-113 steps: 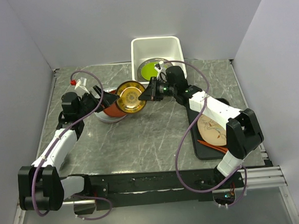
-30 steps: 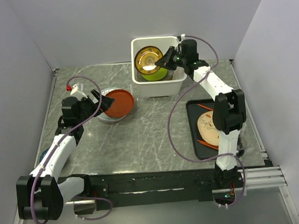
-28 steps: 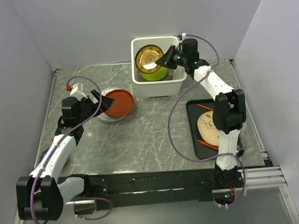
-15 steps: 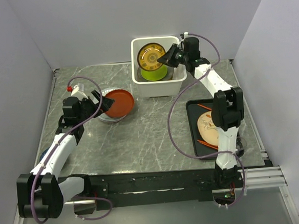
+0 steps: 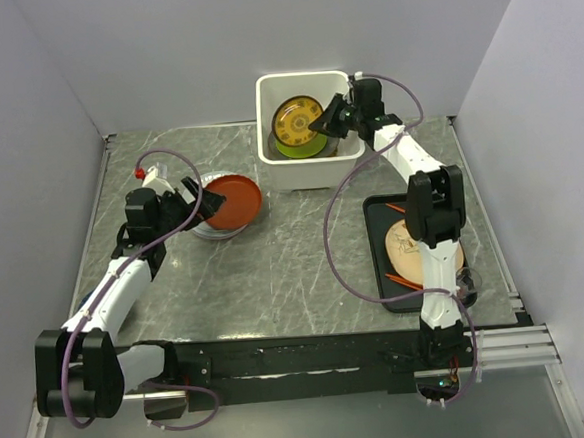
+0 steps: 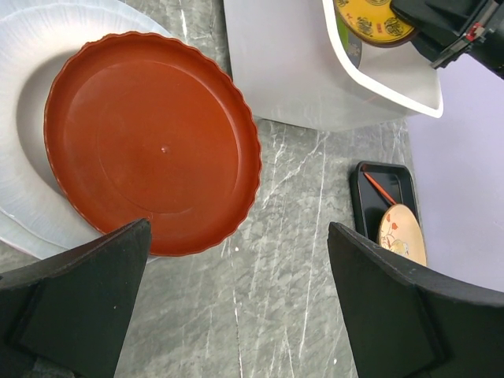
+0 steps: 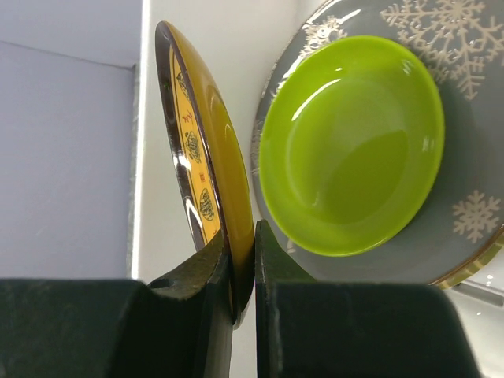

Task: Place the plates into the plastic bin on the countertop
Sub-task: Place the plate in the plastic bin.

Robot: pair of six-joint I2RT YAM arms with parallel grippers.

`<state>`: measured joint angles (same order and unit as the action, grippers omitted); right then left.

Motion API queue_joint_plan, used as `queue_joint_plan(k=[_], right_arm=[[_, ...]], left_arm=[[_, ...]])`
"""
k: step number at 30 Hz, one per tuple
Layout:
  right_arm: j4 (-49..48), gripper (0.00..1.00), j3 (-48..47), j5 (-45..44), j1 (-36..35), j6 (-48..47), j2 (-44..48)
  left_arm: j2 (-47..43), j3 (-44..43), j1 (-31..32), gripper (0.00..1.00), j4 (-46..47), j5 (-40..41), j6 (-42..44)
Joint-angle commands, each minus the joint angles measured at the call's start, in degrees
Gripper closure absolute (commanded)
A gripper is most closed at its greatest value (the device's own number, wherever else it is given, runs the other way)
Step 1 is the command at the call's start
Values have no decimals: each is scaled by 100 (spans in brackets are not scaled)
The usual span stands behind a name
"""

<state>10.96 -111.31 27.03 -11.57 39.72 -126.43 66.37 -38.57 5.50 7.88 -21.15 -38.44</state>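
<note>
My right gripper [image 7: 242,264] pinches the round yellow patterned plate [image 7: 206,169] on edge inside the deep white plastic bin [image 5: 302,77]; dropped upright, it could chip the lime green plate [image 7: 350,146]; my left gripper [image 6: 240,307] sits open.

White left arm [image 5: 114,289] and right arm [image 5: 396,152], black joints, looping purple cables [image 5: 327,242], a red cap [image 5: 140,173] on the left.

Likely a lab booth: plain walls [image 5: 259,31]
</note>
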Motion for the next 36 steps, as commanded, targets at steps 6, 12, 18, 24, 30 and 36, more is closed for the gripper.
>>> queue_joint_plan(k=[6, 12, 18, 24, 30, 36], right_arm=[[46, 100, -471, -136, 50, -114, -206], [248, 100, -585, -242, 41, -167, -347], [512, 100, -831, -259, 50, -246, -549], [705, 97, -866, -408, 50, -351, -576], [837, 90, -761, -514, 50, -439, -505], [943, 74, -726, -558, 76, -439, -427]], left_arm=[[-370, -134, 30, 1, -23, 23, 126], [-511, -169, 30, 1, -155, 137, 170], [-502, -204, 30, 1, -208, 163, 178], [-493, -248, 30, 1, -234, 199, 214], [-397, -213, 30, 1, -103, 111, 143], [-476, -204, 30, 1, -216, 199, 187]])
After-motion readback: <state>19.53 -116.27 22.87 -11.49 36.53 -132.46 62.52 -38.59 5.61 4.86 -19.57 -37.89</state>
